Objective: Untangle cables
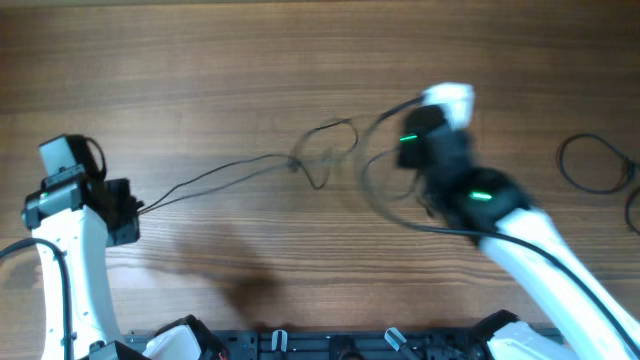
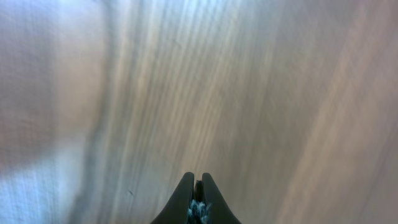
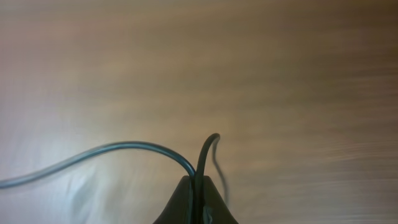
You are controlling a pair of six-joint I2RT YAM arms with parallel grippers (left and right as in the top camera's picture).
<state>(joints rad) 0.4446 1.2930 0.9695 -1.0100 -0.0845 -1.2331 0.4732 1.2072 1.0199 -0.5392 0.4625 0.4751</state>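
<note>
Left pincer (image 2: 198, 191): I am pinching it closed on the ends of the cables (image 1: 215, 180), apparently anchoring them. Two thin strands are running away from it to the small knot (image 1: 318, 155), which is lying between my two pincers. Right pincer (image 3: 198, 185): I am clamping one black cord (image 3: 124, 149), which is looping out just ahead of the tips, probably for drawing the knot apart.

A brown wooden tabletop (image 1: 300, 60) with fine, streaky grain fills all three views. Even light falls from above and leaves a soft, blurred shadow (image 1: 250, 290) on the wood towards the front. Along the table's near edge runs a black rail (image 1: 330, 345) with small pale clips.
</note>
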